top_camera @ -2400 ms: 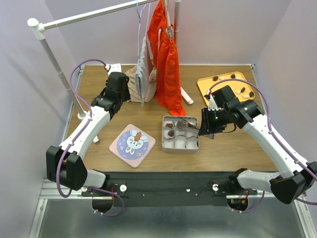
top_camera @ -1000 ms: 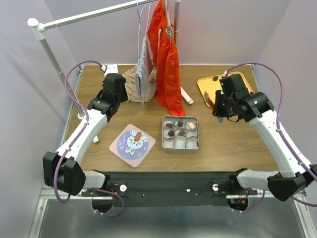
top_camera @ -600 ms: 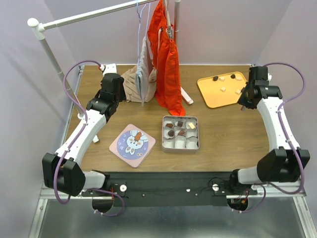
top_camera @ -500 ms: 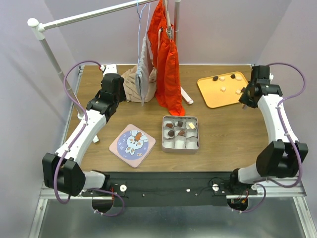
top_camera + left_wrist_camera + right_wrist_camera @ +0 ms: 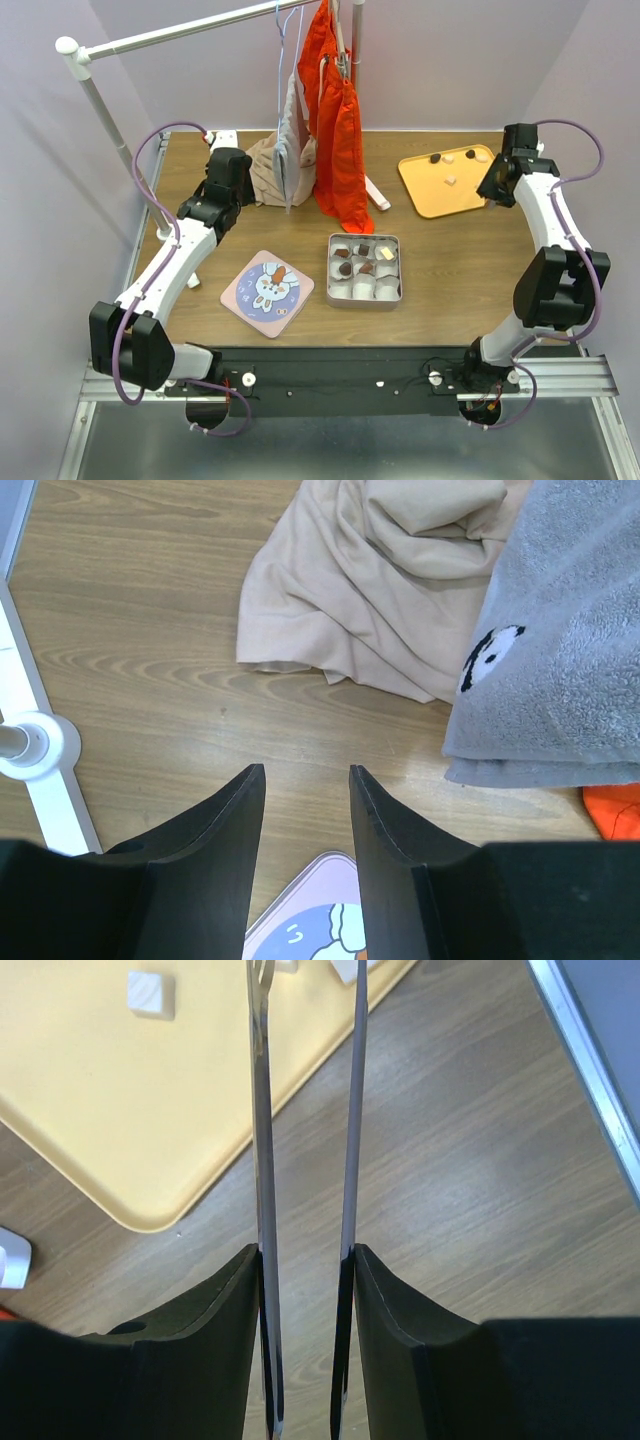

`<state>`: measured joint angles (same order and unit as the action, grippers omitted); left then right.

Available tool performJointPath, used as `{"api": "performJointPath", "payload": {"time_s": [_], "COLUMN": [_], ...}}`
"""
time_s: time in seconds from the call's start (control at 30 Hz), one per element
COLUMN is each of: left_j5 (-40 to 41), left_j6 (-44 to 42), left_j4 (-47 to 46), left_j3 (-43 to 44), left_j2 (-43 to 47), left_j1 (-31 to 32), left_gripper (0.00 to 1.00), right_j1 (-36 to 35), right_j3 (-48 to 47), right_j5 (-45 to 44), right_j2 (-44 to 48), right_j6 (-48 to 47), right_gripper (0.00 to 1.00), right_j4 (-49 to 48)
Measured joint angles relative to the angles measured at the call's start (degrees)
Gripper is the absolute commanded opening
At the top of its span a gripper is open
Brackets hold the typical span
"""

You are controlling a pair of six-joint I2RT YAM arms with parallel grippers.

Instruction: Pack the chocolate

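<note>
Chocolate (image 5: 344,268) is partly packed: pieces (image 5: 451,180) are left on the two-o'clock tray (image 5: 430,192), tweezers (image 5: 352,1140) clamped by the right tool (image 5: 307,1252).

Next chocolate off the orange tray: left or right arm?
Right. The right gripper holds the tongs, whose tips reach over the orange tray close to a white chocolate. The left gripper is empty and far off, by the beige cloth.

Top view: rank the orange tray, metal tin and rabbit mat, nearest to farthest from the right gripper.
1. Orange tray, beside the right gripper holding tweezers, back right.
2. Metal tin, table centre.
3. Rabbit mat, left of the tin.
</note>
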<state>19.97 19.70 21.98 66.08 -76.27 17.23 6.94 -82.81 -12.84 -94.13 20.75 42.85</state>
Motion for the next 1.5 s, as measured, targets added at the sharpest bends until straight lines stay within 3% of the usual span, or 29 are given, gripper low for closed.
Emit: {"api": "performJointPath", "payload": {"time_s": [0.53, 0.8, 1.07, 1.27, 1.5], "left_j5": [0.0, 0.0, 0.0, 0.0, 0.0], "left_j6": [0.0, 0.0, 0.0, 0.0, 0.0], "left_j4": [0.0, 0.0, 0.0, 0.0, 0.0], "left_j3": [0.0, 0.0, 0.0, 0.0, 0.0], "left_j2": [-0.6, -0.7, -0.7, -0.7, -0.5], "left_j1": [0.0, -0.3, -0.3, -0.3, -0.4], "left_gripper": [0.49, 0.49, 0.49, 0.49, 0.49], "right_j1": [3.1, 3.7, 3.8, 3.9, 3.0], "right_j3": [-3.4, -3.4, -3.4, -3.0, 2.8], "right_j5": [2.3, 4.5, 5.9, 10.7, 20.0], "right_j2": [-7.0, -7.8, -7.0, 0.8, 18.9], "right_j6": [-1.4, -1.4, -1.7, -1.5, -1.8], "right_gripper": [0.43, 0.26, 0.20, 0.18, 0.18], "right_j4": [-3.3, -4.5, -4.6, -3.7, 2.3]}}
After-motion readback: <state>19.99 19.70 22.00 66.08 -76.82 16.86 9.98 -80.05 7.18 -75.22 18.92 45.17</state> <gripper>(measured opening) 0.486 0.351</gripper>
